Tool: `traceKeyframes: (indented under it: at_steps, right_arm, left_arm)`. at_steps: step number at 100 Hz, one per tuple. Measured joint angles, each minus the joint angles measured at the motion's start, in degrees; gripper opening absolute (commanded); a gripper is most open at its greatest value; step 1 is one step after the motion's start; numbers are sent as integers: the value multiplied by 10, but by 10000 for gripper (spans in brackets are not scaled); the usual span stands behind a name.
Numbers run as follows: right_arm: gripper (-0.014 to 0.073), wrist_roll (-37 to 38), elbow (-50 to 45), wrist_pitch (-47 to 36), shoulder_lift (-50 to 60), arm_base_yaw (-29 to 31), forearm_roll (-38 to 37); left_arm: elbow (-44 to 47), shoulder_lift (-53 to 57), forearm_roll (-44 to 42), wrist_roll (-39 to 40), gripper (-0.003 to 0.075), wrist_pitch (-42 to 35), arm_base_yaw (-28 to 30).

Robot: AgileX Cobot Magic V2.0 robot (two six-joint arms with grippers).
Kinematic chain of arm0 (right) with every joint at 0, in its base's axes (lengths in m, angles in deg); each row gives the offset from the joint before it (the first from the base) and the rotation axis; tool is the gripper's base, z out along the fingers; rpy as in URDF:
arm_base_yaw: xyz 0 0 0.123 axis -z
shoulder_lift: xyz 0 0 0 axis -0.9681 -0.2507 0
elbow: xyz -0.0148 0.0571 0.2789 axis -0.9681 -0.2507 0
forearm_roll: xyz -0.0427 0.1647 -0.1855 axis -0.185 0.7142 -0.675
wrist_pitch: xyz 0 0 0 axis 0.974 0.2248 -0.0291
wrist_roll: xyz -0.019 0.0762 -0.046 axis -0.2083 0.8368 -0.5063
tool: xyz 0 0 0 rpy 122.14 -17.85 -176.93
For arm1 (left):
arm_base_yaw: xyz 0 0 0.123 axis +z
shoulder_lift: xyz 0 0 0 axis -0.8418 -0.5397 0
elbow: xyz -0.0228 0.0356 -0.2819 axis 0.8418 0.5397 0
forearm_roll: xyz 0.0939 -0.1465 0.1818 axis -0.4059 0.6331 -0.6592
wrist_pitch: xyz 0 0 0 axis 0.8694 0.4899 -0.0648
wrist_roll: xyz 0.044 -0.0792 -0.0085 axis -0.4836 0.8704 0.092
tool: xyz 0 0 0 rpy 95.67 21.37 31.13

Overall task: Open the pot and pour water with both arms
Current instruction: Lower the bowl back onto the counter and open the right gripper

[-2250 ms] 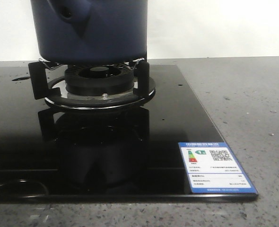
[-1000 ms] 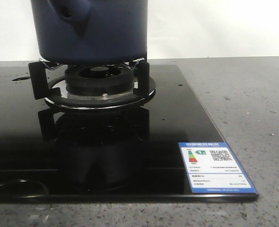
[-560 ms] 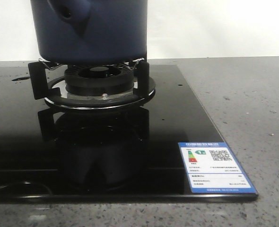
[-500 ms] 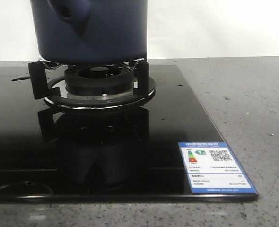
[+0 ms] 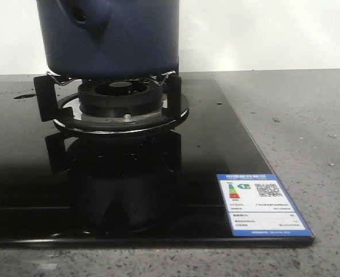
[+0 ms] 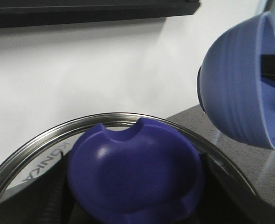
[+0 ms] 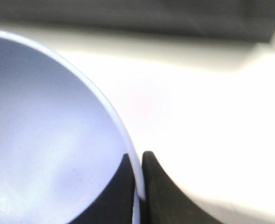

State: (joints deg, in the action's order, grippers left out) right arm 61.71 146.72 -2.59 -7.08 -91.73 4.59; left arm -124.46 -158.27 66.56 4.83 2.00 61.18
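Observation:
The dark navy pot (image 5: 118,40) stands on the gas burner (image 5: 121,95); its top is cut off by the frame and its handle stub (image 5: 85,16) points to the front left. In the left wrist view my left gripper (image 6: 135,191) is shut on the blue knob (image 6: 135,168) of a glass lid with a steel rim (image 6: 39,144). My right gripper (image 7: 138,161) is shut on the rim of the lighter blue ribbed bowl (image 7: 44,140). The bowl (image 6: 235,88) hangs tilted on its side beside the lid, with pale thin streaks below its lower edge. Neither gripper shows in the front view.
The burner sits on a glossy black glass cooktop (image 5: 216,133) with a blue-and-white energy label (image 5: 262,203) at its front right corner. Grey speckled countertop (image 5: 308,127) lies to the right. A white wall stands behind.
The pot stays on the burner. A faint curved reflection at the cooktop's front left corner has faded out.

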Motion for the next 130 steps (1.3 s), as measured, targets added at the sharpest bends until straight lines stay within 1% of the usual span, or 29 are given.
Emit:
traceKeyframes:
  at_steps: [2, 7, 9, 12, 21, 28, 33, 40, 52, 65, 77, 120, 127, 130]
  right_arm:
    - [-62, 0, 10, 28, 2, 13, 1]
    - [-62, 0, 32, 135, 4, 45, 1]
    - [-62, 0, 40, 161, 5, 58, 2]
    - [-62, 0, 50, 221, 5, 75, 2]
    - [-62, 0, 63, 350, 3, 124, 2]
    - [-62, 0, 66, 428, -5, 152, 2]
    - [-62, 0, 66, 468, -15, 169, 2]
    - [-62, 0, 59, 500, -29, 182, 2]
    - [-62, 0, 24, 503, -44, 190, 1]
    - [-62, 0, -24, 476, -47, 190, 2]
    - [-62, 0, -50, 446, -48, 190, 2]
    - [-60, 0, -64, 413, -79, 190, 7]
    - [-29, 0, -64, 410, -79, 190, 7]
    - [15, 0, -64, 410, -79, 190, 7]
  left_arm:
    - [0, 0, 0, -1, 362, 0, -4]
    - [0, 0, 1, -1, 362, 0, -11]
    - [0, 0, 2, -1, 362, 0, -14]
    - [0, 0, 4, -2, 362, 0, -17]
    - [0, 0, 11, -1, 362, 0, -28]
    - [0, 0, 17, -5, 362, -1, -35]
    - [0, 0, 21, -7, 362, -1, -40]
    - [0, 0, 24, -11, 362, -1, -46]
    - [0, 0, 25, -12, 362, -1, -55]
    - [0, 0, 25, -12, 362, -1, -60]
    - [0, 0, 25, -12, 362, -1, -62]
    - [0, 0, 25, -12, 362, -1, -62]
    - [0, 0, 25, -12, 362, -1, -62]
    - [0, 0, 25, -12, 362, -1, -62]
